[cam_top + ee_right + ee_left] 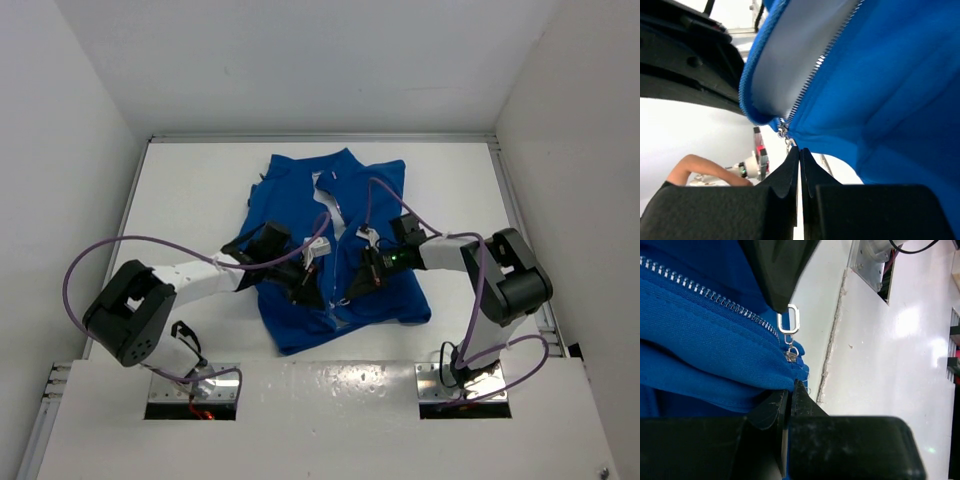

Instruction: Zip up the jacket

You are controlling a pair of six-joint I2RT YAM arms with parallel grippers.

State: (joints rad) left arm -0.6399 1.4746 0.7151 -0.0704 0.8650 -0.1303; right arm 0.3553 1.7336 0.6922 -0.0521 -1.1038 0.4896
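The royal-blue jacket (300, 190) lies flat on the white table, collar far, its silver zipper (338, 225) open along the front. Both grippers meet at its lower hem. My left gripper (306, 287) is shut on the hem fabric beside the zipper's bottom end; in the left wrist view its gripper (790, 392) pinches blue cloth just below the slider (790, 356). My right gripper (349, 293) is shut on the zipper pull (789, 321). In the right wrist view its gripper (800, 151) clamps the pull (789, 143), with the zipper teeth (812, 77) splitting apart above.
White walls enclose the table on the left, far and right sides. The near table seam (832, 355) runs just past the hem, and an arm base plate (190, 385) sits in front. The left arm's black body (685, 65) is close to the right gripper. A skin-coloured arm (695, 167) shows in the background.
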